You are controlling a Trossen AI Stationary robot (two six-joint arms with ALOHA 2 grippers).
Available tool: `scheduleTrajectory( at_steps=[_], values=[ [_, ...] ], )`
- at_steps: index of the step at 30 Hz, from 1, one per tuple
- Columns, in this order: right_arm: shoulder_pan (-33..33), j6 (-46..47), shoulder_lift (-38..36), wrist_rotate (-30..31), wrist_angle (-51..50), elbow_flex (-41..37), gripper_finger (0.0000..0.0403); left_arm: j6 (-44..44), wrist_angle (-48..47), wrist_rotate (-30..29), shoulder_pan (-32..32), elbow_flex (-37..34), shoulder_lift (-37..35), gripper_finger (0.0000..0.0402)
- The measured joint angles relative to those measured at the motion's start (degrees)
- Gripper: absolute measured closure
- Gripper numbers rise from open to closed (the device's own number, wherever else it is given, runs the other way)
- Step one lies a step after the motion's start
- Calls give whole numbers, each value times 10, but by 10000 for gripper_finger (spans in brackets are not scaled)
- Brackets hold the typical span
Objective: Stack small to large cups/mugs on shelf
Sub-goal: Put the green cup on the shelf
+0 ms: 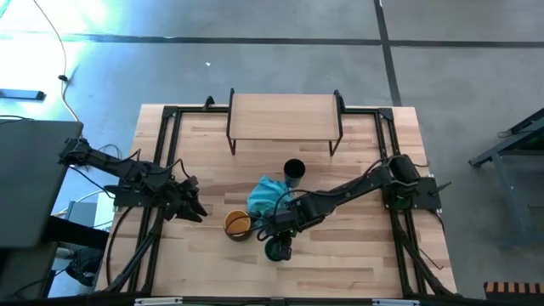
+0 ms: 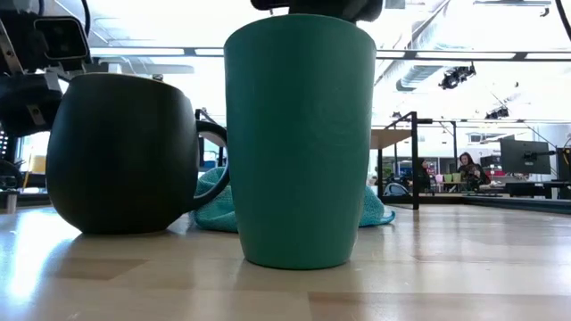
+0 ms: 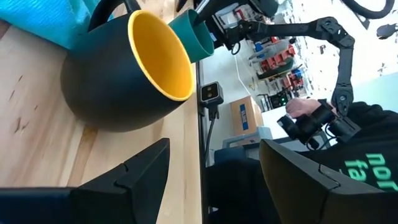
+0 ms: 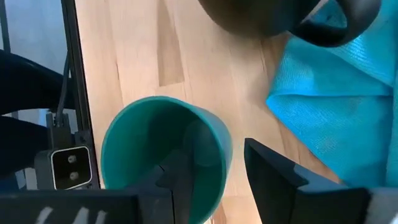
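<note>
green cup (image 4: 163, 158): upright on the wooden table (image 1: 357, 263), near its front edge, just beside the dark mug (image 1: 238, 224) with the yellow-orange inside and the teal cloth (image 1: 268, 194).
right gripper (image 4: 211, 171): directly over the green cup, fingers parted and straddling its rim, one finger inside the mouth, the other outside the wall; nothing clamped yet.
left gripper (image 3: 214, 174): parted and holding nothing, waiting well above the table just beside the dark mug.
black cup (image 1: 293, 171): upright past the cloth, between it and the shelf (image 1: 285, 116); shelf top carries nothing.
step in hand, as judged: gripping the green cup by its rim.
handling notes: seat the fingers deep enough down the wall that the pinch sits on a straight part; close squarely so the cup does not tip toward the mug. lift straight up before moving, since mug handle and cloth lie close. as smallest vessel, it probably belongs innermost or topmost in the stack, so the wider mug may need placing on the shelf first.
</note>
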Motion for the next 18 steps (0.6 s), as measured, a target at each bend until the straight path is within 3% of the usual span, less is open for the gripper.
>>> scheduleTrajectory(
  at_steps=[18],
  values=[
    [-1, 0, 0, 16, -19, 0, 272, 0, -24, 4, 0, 0, 0, 165]
  ],
)
